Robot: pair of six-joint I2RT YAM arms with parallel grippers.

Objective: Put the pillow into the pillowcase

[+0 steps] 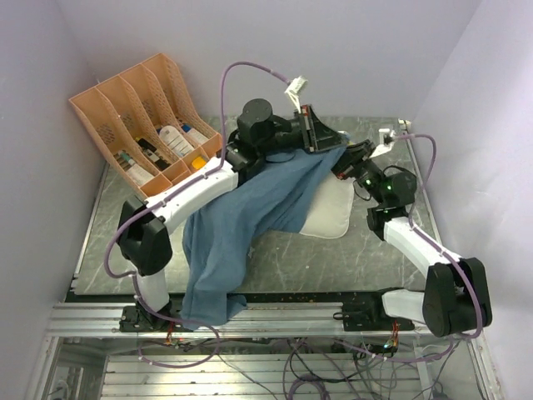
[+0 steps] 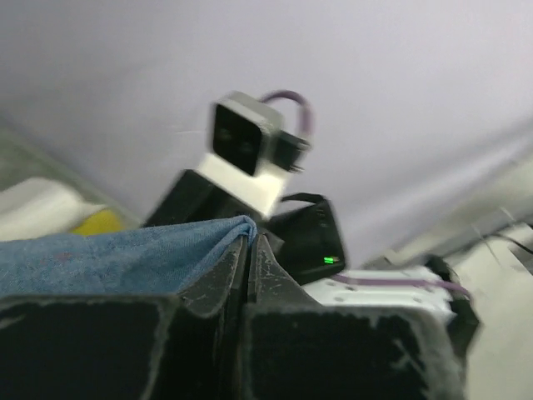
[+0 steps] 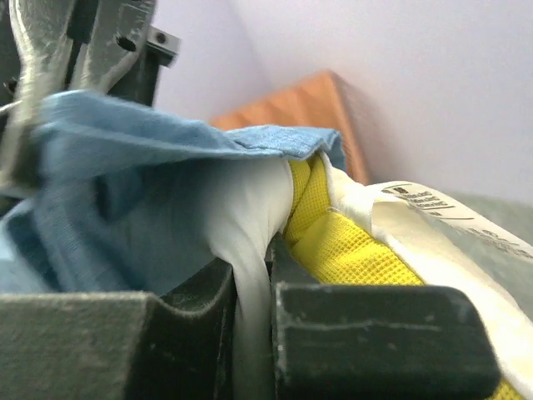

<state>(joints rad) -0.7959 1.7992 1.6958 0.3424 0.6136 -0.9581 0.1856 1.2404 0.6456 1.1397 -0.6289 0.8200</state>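
Pillow [image 1: 330,214] largely out of sight beneath pillowcase [image 1: 241,227]

Layout on the counter [image 1: 283,258]. A slotted organizer [image 1: 141,117] stands at the far left corner. The pillow [image 1: 331,215] lies right of centre, its left part under the pillowcase [image 1: 241,225]. The pillowcase hangs from the left gripper [image 1: 319,137] near the far edge and drapes beneath the left arm [image 1: 196,196] past the near edge. The right gripper [image 1: 341,168] meets the pillow's far side, right of the left gripper.

pillow [image 1: 331,218]: mostly hidden under the pillowcase [image 1: 241,225]
file organizer contents [image 1: 171,143]: too small to identify
pillow label print [image 3: 426,201]: unreadable
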